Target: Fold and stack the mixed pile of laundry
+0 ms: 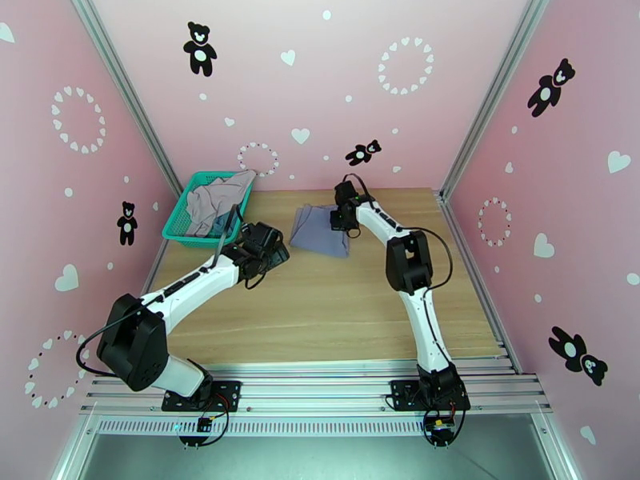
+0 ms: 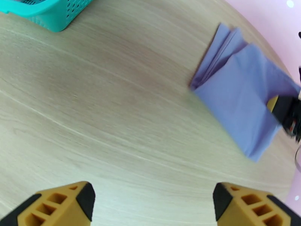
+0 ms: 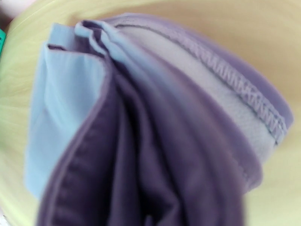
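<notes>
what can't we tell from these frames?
- Right jaws, open or shut: in the right wrist view the blurred folded cloth hides them. The left wrist view's right edge cuts them off, and they are too small in the top view.
- Number of clothes in the basket: bunched together and too small in the top view.
- Basket contents in the left wrist view: cut off by the top edge.

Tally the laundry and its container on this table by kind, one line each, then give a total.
Basket: 1
Loose cloths in it: 2, a grey cloth and a blue cloth
Folded lavender cloth on the table: 1
Total: 4
</notes>
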You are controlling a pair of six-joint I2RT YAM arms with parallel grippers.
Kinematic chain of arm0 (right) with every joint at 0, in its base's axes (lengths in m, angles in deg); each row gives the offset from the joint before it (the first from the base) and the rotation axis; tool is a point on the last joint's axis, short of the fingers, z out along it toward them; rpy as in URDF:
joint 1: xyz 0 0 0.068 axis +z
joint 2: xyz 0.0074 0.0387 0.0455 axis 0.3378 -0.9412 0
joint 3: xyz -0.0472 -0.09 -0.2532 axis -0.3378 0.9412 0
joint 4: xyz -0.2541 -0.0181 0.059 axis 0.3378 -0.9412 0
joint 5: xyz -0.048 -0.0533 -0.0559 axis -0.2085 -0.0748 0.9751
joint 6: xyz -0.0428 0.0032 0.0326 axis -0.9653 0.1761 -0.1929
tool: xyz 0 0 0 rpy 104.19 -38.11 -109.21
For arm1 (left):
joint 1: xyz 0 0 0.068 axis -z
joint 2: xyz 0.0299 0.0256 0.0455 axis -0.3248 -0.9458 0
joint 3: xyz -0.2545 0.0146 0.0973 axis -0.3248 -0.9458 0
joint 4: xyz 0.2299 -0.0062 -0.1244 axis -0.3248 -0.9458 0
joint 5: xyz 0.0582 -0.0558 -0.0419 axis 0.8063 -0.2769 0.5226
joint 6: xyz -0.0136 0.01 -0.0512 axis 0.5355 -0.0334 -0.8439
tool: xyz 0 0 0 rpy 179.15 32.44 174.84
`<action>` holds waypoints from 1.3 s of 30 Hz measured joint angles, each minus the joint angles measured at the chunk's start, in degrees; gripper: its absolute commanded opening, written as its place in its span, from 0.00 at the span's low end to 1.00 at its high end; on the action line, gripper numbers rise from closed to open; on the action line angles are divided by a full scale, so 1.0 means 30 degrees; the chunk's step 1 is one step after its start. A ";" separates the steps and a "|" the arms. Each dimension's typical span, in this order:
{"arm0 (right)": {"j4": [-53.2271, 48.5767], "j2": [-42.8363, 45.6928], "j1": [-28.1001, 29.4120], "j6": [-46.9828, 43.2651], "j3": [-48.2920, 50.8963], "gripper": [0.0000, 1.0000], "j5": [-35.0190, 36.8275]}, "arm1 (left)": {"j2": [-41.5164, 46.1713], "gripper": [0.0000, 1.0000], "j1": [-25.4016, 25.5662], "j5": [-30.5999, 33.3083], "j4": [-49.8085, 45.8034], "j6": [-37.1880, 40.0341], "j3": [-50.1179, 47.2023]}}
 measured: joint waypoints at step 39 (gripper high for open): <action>-0.0831 -0.3359 -0.1872 -0.5603 -0.6193 0.86 0.3315 | 0.0576 0.89 0.0000 0.0386 -0.1996 0.1107 -0.0051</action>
